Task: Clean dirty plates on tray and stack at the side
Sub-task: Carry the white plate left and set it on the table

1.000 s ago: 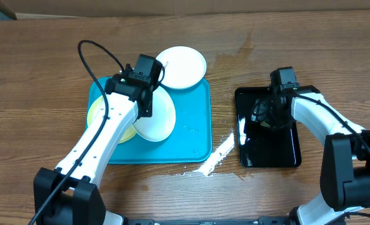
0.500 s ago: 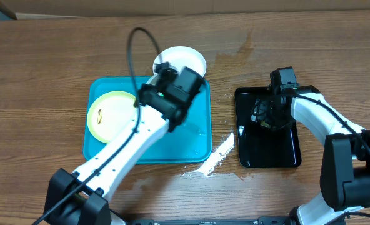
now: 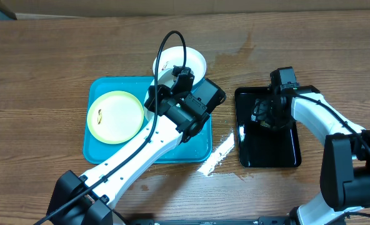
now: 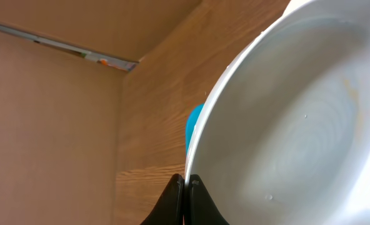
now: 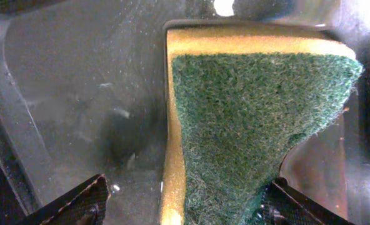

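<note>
**Fig. Plate being moved by the L arm; sponge not yet picked up.**

(a) L gripper (image 4: 184,187) was fully closed, pinching the rim of a white plate (image 4: 297,125). The plate was held up at a tilt above the table, w/ a corner of the turquoise tray (image 3: 97,150) showing behind it. From overhead the held plate was mostly hidden by the L arm.

(b) R gripper (image 5: 188,201) hovered low over the black tray (image 3: 285,156), jaws wide apart and straddling the green-and-yellow sponge (image 5: 254,125). One finger was at the sponge's edge and the other stood clear of it, so nothing was gripped.

(c) The yellow-green plate (image 3: 115,117) lay flat on the turquoise tray, w/ a small dark smear. A 2nd white plate (image 3: 188,61) sat at the tray's far rim, mostly on the table.

Step in hand (judged): move the held plate, then release it.

Technique notes:
- Centre the R jaws on the sponge before closing, since it sat off to one side btwn them.
- Grip the foam body, leaving the green scouring face free.
- Keep the L pinch firm. A rim-only hold on a smooth plate can pivot as it is carried.
</note>
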Robot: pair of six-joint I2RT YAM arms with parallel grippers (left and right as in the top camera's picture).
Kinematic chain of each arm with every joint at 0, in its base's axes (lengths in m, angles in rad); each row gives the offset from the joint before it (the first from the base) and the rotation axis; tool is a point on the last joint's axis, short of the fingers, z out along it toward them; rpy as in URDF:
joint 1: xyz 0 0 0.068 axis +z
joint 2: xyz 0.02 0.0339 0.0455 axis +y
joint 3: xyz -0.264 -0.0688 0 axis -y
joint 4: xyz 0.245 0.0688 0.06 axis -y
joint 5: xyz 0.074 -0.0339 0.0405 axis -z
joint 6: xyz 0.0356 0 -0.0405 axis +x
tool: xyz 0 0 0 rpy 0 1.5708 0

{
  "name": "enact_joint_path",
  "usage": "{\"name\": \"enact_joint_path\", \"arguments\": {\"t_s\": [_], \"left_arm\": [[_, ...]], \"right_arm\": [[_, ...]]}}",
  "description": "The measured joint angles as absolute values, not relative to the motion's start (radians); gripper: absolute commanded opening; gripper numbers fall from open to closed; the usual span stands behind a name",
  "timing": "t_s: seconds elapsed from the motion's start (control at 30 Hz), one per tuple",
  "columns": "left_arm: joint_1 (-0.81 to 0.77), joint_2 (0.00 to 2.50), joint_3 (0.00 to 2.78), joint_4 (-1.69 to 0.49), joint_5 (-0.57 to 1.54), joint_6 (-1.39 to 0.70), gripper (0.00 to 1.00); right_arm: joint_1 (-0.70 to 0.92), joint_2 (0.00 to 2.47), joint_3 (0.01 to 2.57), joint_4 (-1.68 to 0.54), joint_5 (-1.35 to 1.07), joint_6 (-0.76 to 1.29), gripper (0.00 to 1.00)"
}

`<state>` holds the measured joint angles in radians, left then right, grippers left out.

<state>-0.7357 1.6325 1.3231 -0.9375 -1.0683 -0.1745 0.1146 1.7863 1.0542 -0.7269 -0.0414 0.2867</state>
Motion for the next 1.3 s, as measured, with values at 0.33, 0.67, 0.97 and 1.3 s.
{"name": "enact_joint_path", "arguments": {"t_s": [0.33,0.67,0.97,1.3], "left_arm": [[-0.829,1.633,1.323,-0.919,-1.081,-0.174,0.04],[-0.794,1.632,1.328,-0.92,-0.967,-0.163,0.04],[-0.485,1.529,1.443,-0.944,-0.387,-0.039,0.04],[0.089,1.501,1.483,-1.039,-0.072,0.088,0.04]], "right_arm": [[0.115,1.786,1.054,-0.727,-0.041,0.287,0.79],[0.115,1.786,1.054,-0.73,-0.041,0.286,0.79],[0.115,1.786,1.054,-0.73,-0.041,0.287,0.79],[0.115,1.786,1.054,-0.73,-0.041,0.286,0.79]]}}
